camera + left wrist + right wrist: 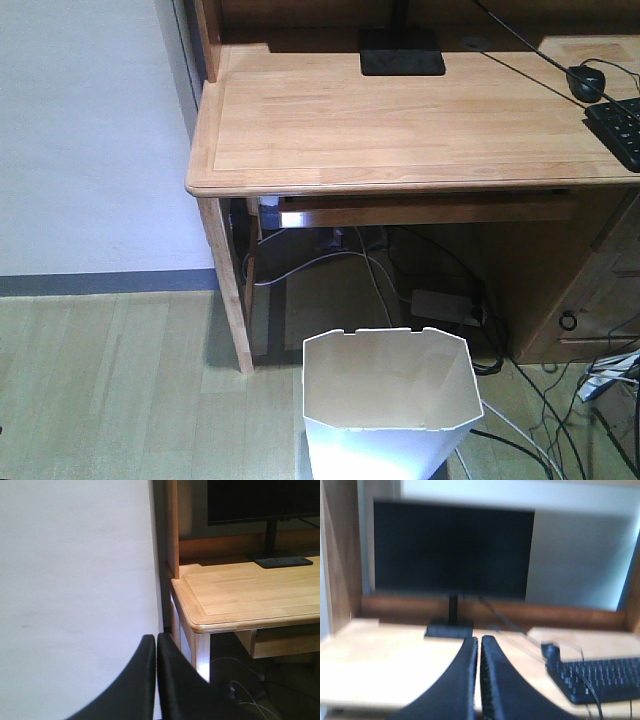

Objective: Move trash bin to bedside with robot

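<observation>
Standing before the desk [400, 120], the trash bin [385, 400]; left fingers [140, 680] and right fingers [462, 680] closed, empty.

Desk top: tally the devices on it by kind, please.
Monitor: 1
Keyboard: 1
Mouse: 1
Total: 3

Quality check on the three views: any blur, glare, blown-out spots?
Right wrist view: soft throughout, monitor and keyboard smeared. Front view: sharp, but the trash bin has its outer front face blown out white; deep shadow under the desk. Left wrist view: sharp, a bright glare patch on the desk leg, room wall evenly lit.
</observation>
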`<state>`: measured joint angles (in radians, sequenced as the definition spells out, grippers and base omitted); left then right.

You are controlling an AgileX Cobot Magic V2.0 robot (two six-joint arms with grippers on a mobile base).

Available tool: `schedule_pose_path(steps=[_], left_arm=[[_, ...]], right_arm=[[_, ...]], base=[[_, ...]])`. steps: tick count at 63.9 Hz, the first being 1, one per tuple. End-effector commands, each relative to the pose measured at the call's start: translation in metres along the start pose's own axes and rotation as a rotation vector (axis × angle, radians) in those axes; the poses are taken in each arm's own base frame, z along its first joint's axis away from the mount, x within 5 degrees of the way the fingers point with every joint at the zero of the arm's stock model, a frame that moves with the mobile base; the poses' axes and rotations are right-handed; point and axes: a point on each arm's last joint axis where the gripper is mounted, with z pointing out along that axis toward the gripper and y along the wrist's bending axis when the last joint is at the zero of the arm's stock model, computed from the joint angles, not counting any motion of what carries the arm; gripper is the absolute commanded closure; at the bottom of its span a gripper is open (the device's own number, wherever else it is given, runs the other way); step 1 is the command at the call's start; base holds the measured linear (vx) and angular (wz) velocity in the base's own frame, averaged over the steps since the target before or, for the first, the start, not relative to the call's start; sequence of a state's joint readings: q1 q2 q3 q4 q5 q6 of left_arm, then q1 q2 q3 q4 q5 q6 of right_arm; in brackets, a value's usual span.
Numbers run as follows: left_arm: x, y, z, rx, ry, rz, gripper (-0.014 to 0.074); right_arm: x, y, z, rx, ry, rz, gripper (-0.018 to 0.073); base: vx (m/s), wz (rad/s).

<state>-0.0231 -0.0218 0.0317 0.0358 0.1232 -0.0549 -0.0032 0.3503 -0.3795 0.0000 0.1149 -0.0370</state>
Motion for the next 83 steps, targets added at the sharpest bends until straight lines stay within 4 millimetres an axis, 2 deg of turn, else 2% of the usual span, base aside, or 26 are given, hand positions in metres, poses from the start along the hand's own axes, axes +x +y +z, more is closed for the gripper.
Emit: schedule_pose_path(steps=[1,22,32,43,55,63,70,77,83], left_arm=[[-0.015,-0.001,-0.002,0.005,-0.101,-0.006,0.0603],[-0.015,-0.001,-0.002,0.005,-0.101,-0.006,0.0603],[-0.015,-0.001,-0.002,0.005,-0.101,-0.006,0.0603],[-0.015,-0.001,-0.002,0.005,-0.101,-0.006,0.0603],[-0.015,-0.001,-0.002,0.005,-0.101,-0.006,0.0603],[-0.015,-0.001,-0.002,0.005,-0.101,-0.006,0.0603],[-0.015,-0.001,-0.002,0.005,-0.101,-0.006,0.0603],[-0.015,-0.001,-0.002,0.005,-0.101,-0.006,0.0603],[-0.015,-0.001,-0.002,0.005,-0.101,-0.006,0.0603]], right_arm=[[-0.018,-0.001,0.017,-0.001,0.028,-0.005,0.0568],[0.007,0.000,0.043,-0.009,0.258,0.017,0.0567],[0.015,0.001,0.052,-0.011,0.328,0.018,0.0529],[0.022,0.001,0.060,-0.012,0.370,0.018,0.0383],[0.028,0.001,0.067,-0.013,0.413,0.018,0.0127],[0.032,0.001,0.071,-0.014,0.439,0.018,-0.0006],[0.033,0.001,0.074,-0.014,0.434,0.014,-0.0051],[0.036,0.001,0.078,-0.015,0.465,0.015,-0.0039],[0.036,0.001,0.091,-0.017,0.530,0.015,-0.0017]], base=[[0.00,0.00],[0.00,0.00],[0.00,0.00],[0.00,0.00],[0.00,0.00],[0.00,0.00],[0.00,0.00],[0.00,0.00],[0.00,0.00]])
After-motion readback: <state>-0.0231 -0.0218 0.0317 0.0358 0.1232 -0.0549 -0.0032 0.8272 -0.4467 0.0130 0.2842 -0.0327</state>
